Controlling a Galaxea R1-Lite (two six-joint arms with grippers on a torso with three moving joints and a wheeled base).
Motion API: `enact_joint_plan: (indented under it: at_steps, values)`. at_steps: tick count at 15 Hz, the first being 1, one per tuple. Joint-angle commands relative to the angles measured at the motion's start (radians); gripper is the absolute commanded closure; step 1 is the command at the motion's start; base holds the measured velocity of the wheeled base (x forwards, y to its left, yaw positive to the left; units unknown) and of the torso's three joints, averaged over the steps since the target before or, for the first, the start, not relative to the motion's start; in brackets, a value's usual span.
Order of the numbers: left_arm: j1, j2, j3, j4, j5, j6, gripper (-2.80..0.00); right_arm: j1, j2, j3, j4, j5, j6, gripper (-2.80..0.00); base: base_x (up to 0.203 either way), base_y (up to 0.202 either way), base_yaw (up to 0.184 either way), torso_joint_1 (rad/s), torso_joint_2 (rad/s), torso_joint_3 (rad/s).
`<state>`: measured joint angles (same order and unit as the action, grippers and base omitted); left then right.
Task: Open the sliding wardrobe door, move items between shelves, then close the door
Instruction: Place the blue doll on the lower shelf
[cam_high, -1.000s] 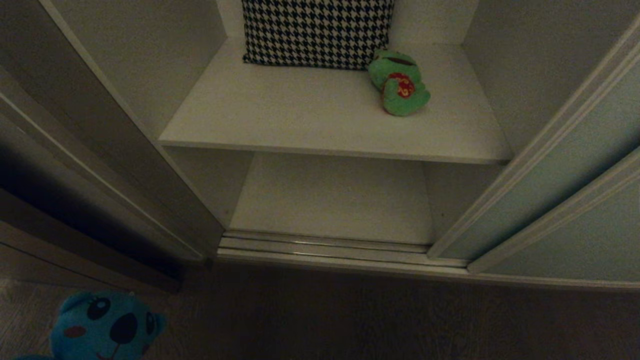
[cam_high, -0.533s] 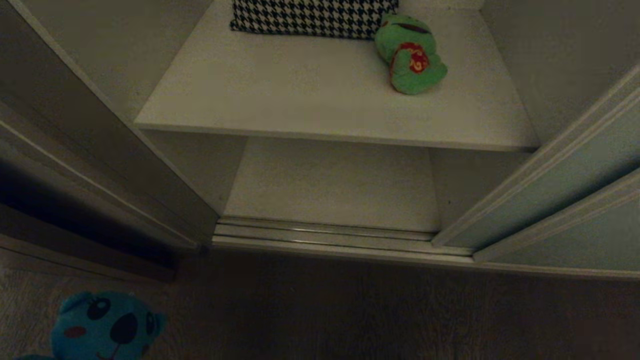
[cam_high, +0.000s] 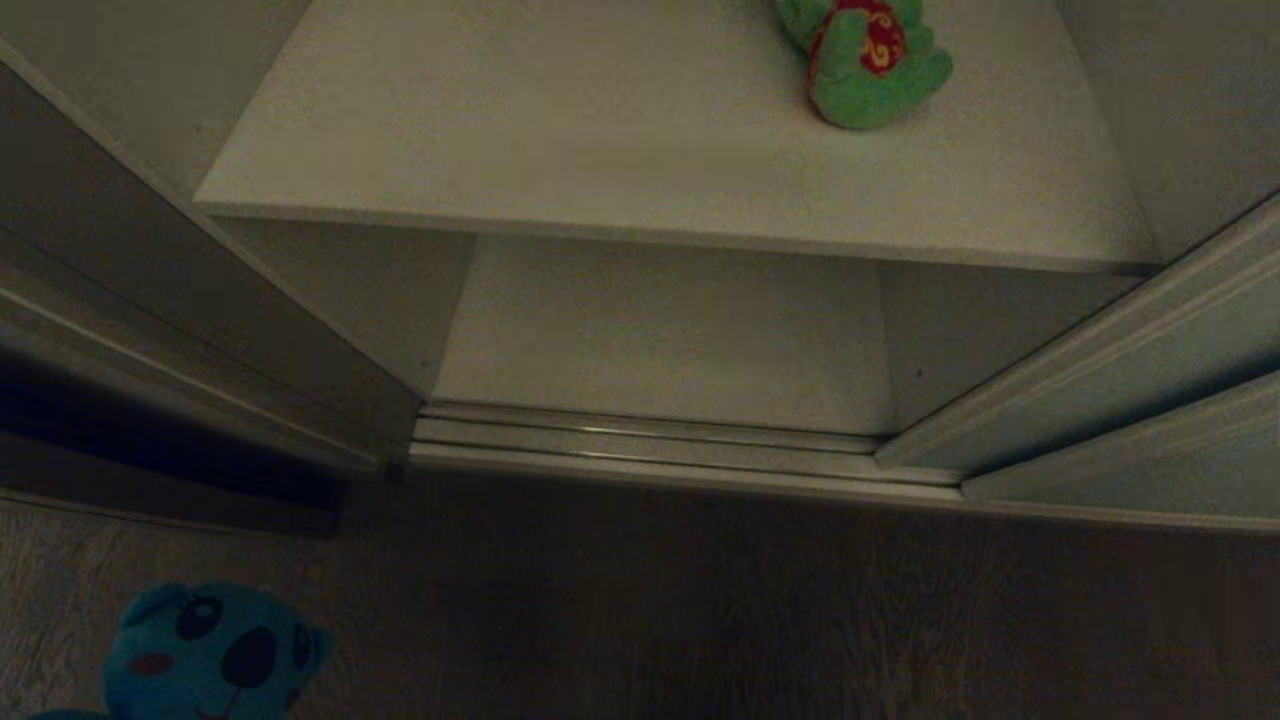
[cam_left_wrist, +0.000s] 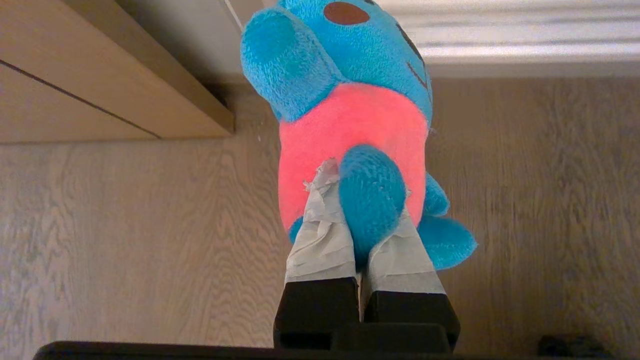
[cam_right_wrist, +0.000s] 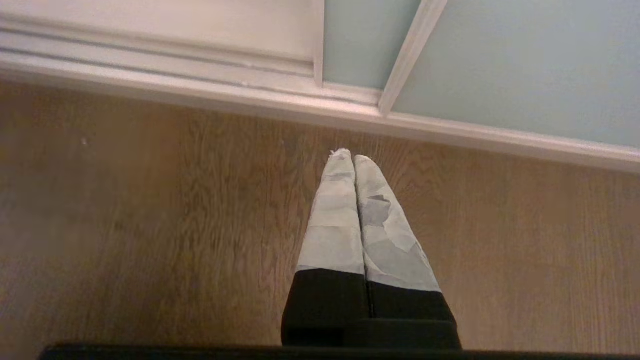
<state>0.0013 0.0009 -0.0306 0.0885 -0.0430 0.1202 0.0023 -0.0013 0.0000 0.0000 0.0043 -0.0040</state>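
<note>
1. Left pincer (cam_left_wrist: 357, 200), its two tape-wrapped fingers (cam_left_wrist: 322, 235) clenched on one blue limb of the small teal-blue plush bear with a red belly (cam_left_wrist: 350, 125), holds that toy above the brown wood-grain floor (cam_left_wrist: 125, 240); in the head view the bear's face shows at the lower left corner of the frame.
2. Right pincer (cam_right_wrist: 348, 156) hangs empty over the floor, its taped fingers pressed tight together with no gap, near the pale metallic bottom track (cam_right_wrist: 200, 90) of the wardrobe.
3. Up at the top right of the head view lies the green plush frog with red markings (cam_high: 866, 60), resting on the upper plain white shelf board (cam_high: 560, 150), partly cut off by the frame's top edge.
4. Below that board, in the middle of the frame, sits the lower white shelf (cam_high: 660, 330), bare, with white side walls on either side.
5. At the right side of the head view stands the matte pale grey-green sliding wardrobe door (cam_high: 1130, 370), edged in a thin pale frame and pushed aside, so the compartment is open.
6. Dim grey panelling (cam_high: 150, 300) fills the left side of the frame.
</note>
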Motion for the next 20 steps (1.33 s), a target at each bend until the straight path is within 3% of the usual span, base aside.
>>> enact_joint_plan:
  at_steps: [1,16,20]
  values:
    - [0.000,0.004,0.000,0.000,0.000,0.001,0.00,0.001,-0.003,0.002,0.000,0.000,-0.001,0.00,0.000,0.000,0.000,0.002,0.00,-0.197]
    - [0.000,0.004,0.004,-0.015,0.003,-0.002,0.00,0.000,-0.002,0.002,0.000,0.000,-0.001,0.00,0.000,0.000,0.000,0.003,0.00,-0.156]
    - [0.001,0.109,-0.122,-0.007,-0.037,-0.004,0.00,0.000,-0.003,0.002,0.000,0.001,-0.001,0.00,0.000,0.000,0.000,0.000,0.00,0.000]
